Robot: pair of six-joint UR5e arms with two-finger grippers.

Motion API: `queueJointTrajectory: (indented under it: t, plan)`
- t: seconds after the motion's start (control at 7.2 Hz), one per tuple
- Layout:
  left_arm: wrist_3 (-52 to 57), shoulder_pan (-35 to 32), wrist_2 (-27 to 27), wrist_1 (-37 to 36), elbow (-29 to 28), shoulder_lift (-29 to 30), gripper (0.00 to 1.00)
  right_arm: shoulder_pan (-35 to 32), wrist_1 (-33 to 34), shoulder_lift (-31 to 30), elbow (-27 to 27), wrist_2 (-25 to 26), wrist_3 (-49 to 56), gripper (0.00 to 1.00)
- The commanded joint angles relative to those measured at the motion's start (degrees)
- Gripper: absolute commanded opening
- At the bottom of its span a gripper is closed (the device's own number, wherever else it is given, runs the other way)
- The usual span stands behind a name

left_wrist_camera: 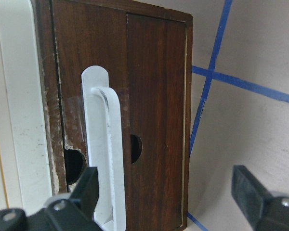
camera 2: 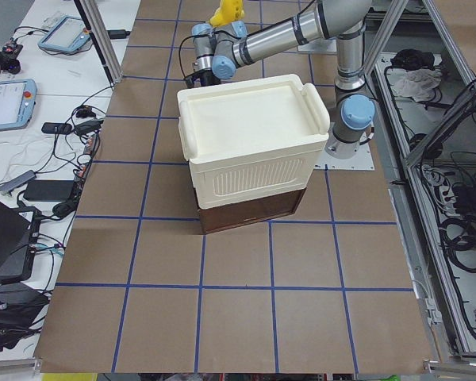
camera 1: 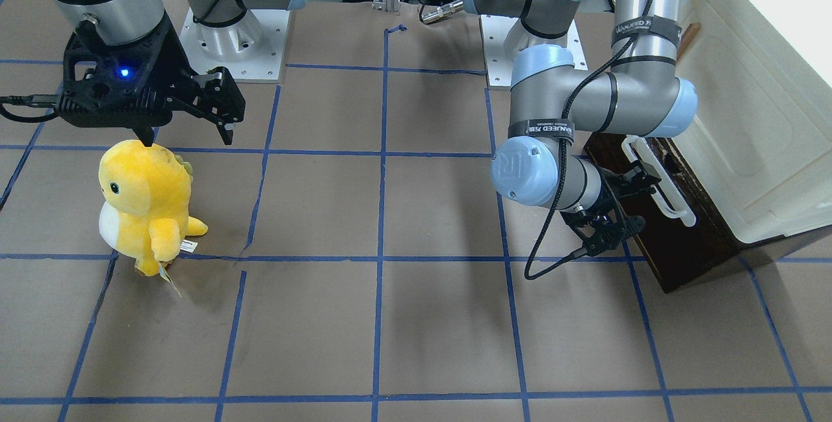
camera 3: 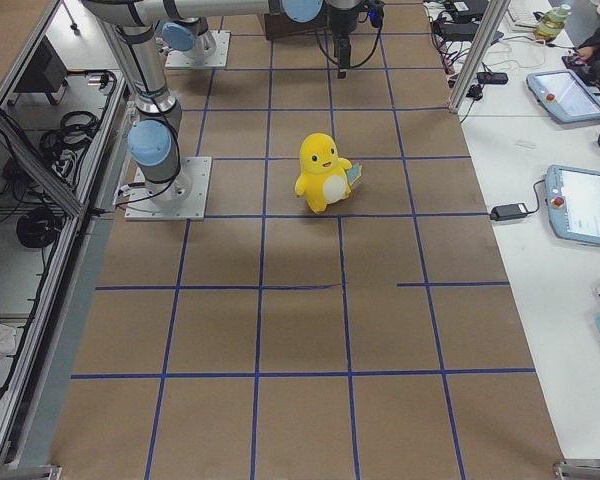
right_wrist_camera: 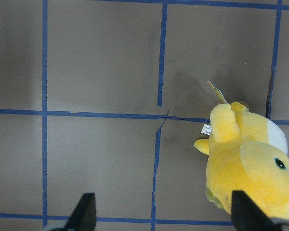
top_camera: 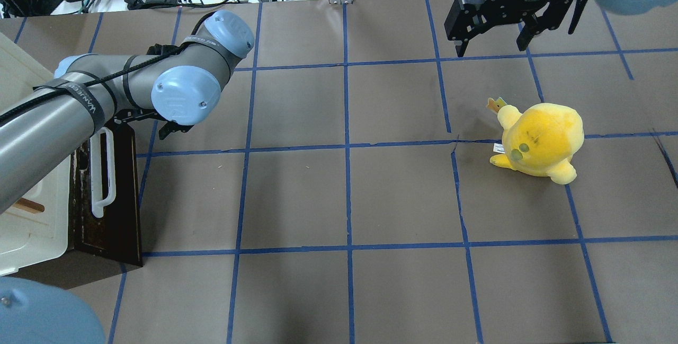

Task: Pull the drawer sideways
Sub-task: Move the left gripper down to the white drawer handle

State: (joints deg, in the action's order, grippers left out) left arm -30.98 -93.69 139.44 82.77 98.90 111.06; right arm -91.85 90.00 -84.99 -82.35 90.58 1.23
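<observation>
Left claw [left_wrist_camera: 168, 190] gaping wide before long white bar handle [left_wrist_camera: 106, 144] on dark brown wooden drawer [left_wrist_camera: 154, 86]; off-centre, may clip handle, not enclose it.

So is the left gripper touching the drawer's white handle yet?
Cannot tell. In the left wrist view the open left gripper straddles the handle; one finger overlaps its edge, with neither contact nor gap plain.

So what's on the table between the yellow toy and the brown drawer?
Nothing stands there: just bare brown table with blue tape lines from toy to drawer, seen in the overhead view.
</observation>
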Motion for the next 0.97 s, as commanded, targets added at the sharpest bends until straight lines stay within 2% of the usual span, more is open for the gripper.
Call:
queueJointTrajectory:
  t: [0.0, 0.28, 0.69, 0.83]
  plan:
    - [0.0, 2.2, 0.5, 0.0, 0.1, 0.4, 0.81, 0.0, 0.0, 0.0, 0.0, 0.0, 0.0, 1.00]
    - [-0.2, 4.3, 0.4, -0.1, 0.1, 1.0, 0.70, 0.0, 0.0, 0.0, 0.0, 0.0, 0.0, 1.00]
    - [-1.2, 4.4, -0.5, 0.0, 0.2, 1.7, 0.69, 0.0, 0.0, 0.0, 0.0, 0.0, 0.0, 1.00]
    - [-1.8, 4.6, -0.6, 0.2, 0.3, 1.8, 0.63, 0.0, 0.0, 0.0, 0.0, 0.0, 0.0, 1.00]
